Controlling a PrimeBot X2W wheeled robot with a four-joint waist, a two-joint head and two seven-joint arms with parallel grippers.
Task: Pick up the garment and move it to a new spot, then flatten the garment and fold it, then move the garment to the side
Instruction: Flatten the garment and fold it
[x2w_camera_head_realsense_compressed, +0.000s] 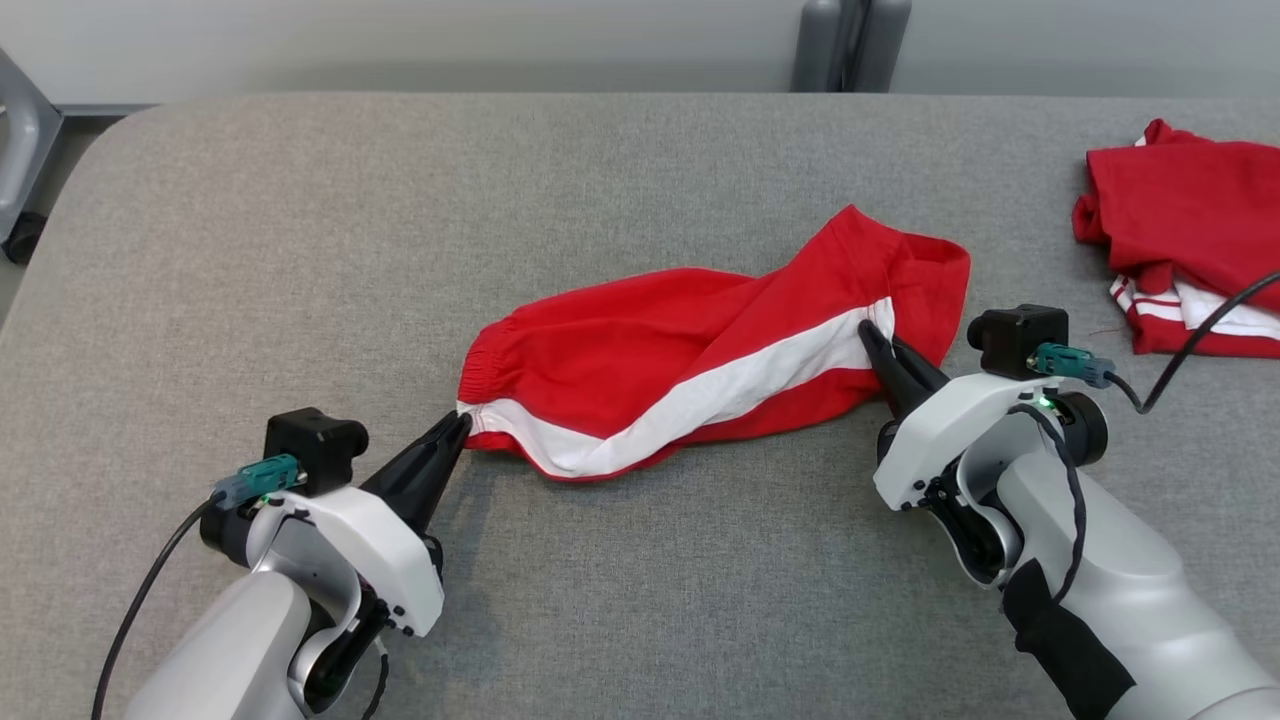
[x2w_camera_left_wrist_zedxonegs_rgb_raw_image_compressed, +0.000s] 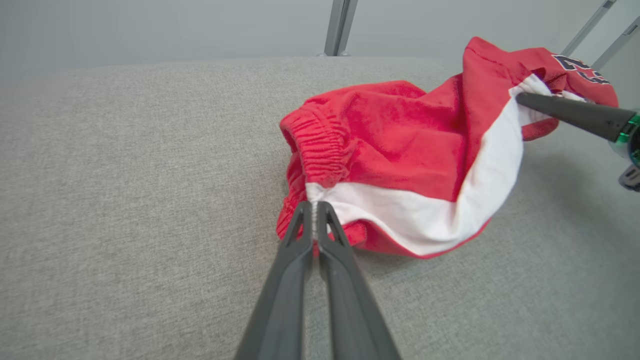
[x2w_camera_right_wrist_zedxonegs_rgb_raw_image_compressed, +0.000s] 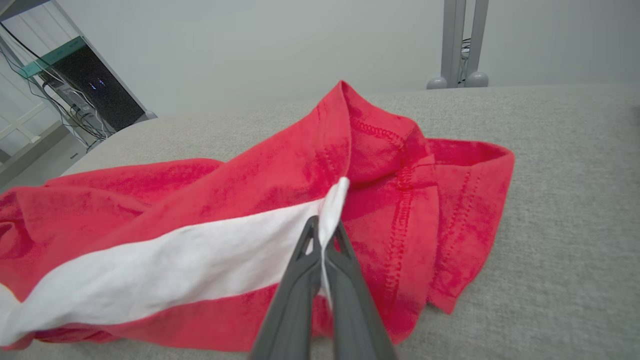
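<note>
The garment is a pair of red shorts with a white side stripe, lying crumpled mid-table. My left gripper is shut on the garment at the waistband end, where the white stripe starts; the left wrist view shows its tips pinching that corner. At the leg-hem end of the stripe, my right gripper is shut on the garment; the white edge is caught between its fingers. The right gripper's finger also reaches in from the right of the left wrist view.
The grey fabric-covered table has bare room to the left, front and back. Another red and white garment lies folded at the right edge. Grey posts stand behind the far edge.
</note>
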